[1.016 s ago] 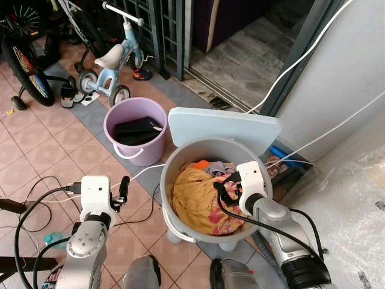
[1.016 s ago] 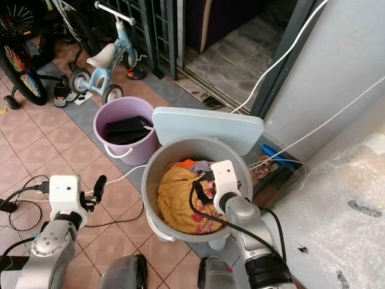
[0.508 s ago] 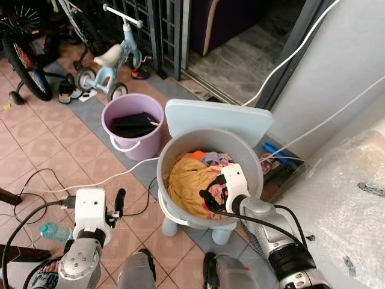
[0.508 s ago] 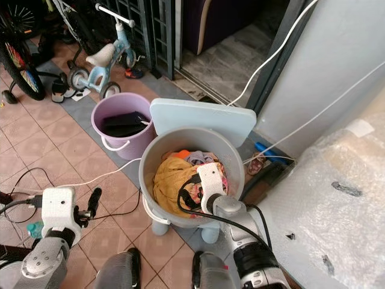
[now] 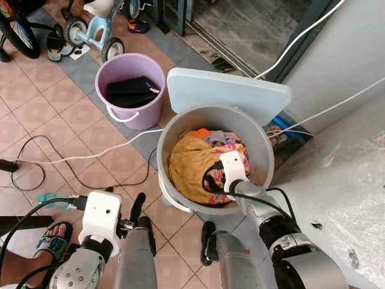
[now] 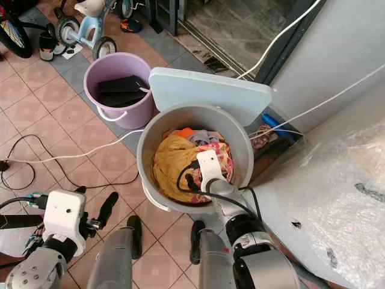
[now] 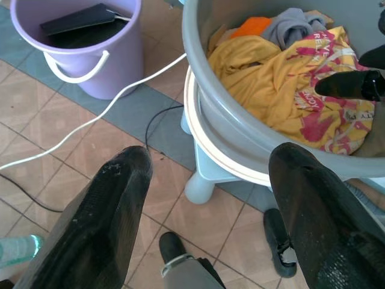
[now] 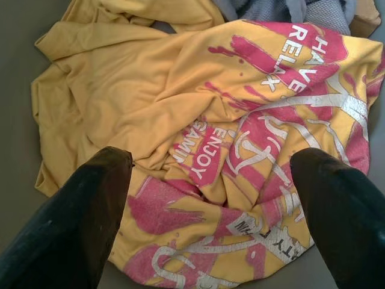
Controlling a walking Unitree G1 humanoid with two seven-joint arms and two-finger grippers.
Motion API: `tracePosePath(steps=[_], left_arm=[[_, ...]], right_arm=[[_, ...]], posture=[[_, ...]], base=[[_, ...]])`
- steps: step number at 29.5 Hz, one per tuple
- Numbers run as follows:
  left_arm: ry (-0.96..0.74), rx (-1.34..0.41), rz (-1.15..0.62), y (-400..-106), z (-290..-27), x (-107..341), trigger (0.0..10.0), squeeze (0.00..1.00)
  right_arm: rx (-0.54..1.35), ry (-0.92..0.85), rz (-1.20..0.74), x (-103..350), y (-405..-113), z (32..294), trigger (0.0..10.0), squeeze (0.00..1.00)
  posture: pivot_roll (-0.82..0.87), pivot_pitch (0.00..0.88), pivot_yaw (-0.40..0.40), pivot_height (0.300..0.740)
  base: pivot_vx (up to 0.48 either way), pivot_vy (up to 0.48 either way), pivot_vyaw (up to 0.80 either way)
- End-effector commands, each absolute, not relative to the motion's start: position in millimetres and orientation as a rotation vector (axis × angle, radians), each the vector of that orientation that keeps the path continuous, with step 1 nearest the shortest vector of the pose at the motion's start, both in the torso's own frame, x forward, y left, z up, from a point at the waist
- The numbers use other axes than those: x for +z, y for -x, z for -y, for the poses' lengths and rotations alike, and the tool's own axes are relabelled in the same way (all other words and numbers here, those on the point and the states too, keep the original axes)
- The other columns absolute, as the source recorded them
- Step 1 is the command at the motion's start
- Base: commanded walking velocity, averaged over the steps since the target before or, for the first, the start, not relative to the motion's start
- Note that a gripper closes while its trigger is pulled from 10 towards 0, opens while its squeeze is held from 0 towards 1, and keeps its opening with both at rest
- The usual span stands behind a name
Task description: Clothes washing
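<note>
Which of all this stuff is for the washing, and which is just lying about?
For the job: grey tub, yellow printed shirt, right gripper open over it.

Lying about: purple bucket, tricycle, white cable, plastic bottle.

Left end effector (image 7: 207, 211) spread open beside the grey tub (image 7: 240, 129) of clothes (image 7: 289, 84); purple bucket (image 7: 78, 63) nearby.

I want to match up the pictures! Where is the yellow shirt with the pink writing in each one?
Left eye view: yellow shirt lies in the grey tub, middle of the picture, under the right tool.
Right eye view: same spot, centre.
Left wrist view: upper right, inside the tub.
Right wrist view: spread across the picture, between the open black fingers.
Shared landmark: the purple bucket beside the tub in three views.
</note>
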State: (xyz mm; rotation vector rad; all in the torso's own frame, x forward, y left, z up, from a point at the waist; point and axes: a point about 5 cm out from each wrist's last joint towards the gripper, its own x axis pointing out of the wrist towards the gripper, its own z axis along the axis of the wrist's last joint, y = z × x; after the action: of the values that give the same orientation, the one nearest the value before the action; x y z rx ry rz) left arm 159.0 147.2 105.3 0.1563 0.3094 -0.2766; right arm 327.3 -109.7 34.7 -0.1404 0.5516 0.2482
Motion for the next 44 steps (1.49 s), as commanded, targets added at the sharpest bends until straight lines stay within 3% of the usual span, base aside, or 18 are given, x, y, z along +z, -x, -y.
tracePosePath(steps=[1, 9, 12, 15, 22, 28, 34, 38, 44], left_arm=[[-0.164, -0.308, -0.342, -157.4, -143.4, 102.8, 10.0, 0.0], [-0.272, -0.269, -0.307, -174.5, -156.8, 94.4, 10.0, 0.0], [-0.343, -0.212, -0.285, -187.6, -175.7, 86.9, 10.0, 0.0], [-0.361, -0.029, -0.356, -202.5, -213.3, 69.7, 10.0, 0.0], [-0.393, 0.071, -0.338, -209.4, -243.5, 64.9, 10.0, 0.0], [-0.389, 0.062, -0.302, -211.6, -238.6, 70.3, 10.0, 0.0], [-0.336, -0.113, -0.19, -217.1, -200.9, 84.2, 10.0, 0.0], [-0.341, -0.17, -0.186, -231.0, -182.8, 85.1, 10.0, 0.0], [-0.348, -0.209, -0.189, -221.7, -173.6, 91.0, 10.0, 0.0]], right_arm=[[0.213, 0.161, -0.616, 19.2, -317.9, 117.3, 10.0, 0.0], [0.22, 0.169, -0.672, 15.6, -319.0, 114.4, 10.0, 0.0], [0.252, 0.168, -0.667, 17.5, -320.5, 109.6, 10.0, 0.0], [0.308, 0.122, -0.656, 23.0, -324.0, 98.9, 10.0, 0.0], [0.369, 0.107, -0.659, 26.5, -325.1, 83.6, 10.0, 0.0], [0.411, 0.155, -0.646, 29.1, -325.0, 69.0, 10.0, 0.0], [0.45, 0.202, -0.585, 40.3, -328.9, 46.6, 10.0, 0.0], [0.438, 0.265, -0.602, 35.5, -324.6, 42.3, 10.0, 0.0], [0.423, 0.406, -0.612, 32.9, -323.8, 44.4, 10.0, 0.0]], posture=[[0.21, 0.514, -0.082, 0.74], [0.21, 0.51, -0.106, 0.74], [0.2, 0.506, -0.122, 0.74], [0.19, 0.494, -0.158, 0.74], [0.18, 0.511, -0.188, 0.74], [0.19, 0.534, -0.197, 0.74], [0.2, 0.531, -0.197, 0.74], [0.22, 0.538, -0.203, 0.74], [0.24, 0.556, -0.215, 0.74]], base=[[0.0, 0.0, 0.0], [0.0, 0.0, 0.0], [0.0, 0.0, 0.0], [0.0, 0.0, 0.0], [0.0, 0.0, 0.0], [0.0, 0.0, 0.0], [0.0, 0.0, 0.0], [0.0, 0.0, 0.0], [0.0, 0.0, 0.0]])
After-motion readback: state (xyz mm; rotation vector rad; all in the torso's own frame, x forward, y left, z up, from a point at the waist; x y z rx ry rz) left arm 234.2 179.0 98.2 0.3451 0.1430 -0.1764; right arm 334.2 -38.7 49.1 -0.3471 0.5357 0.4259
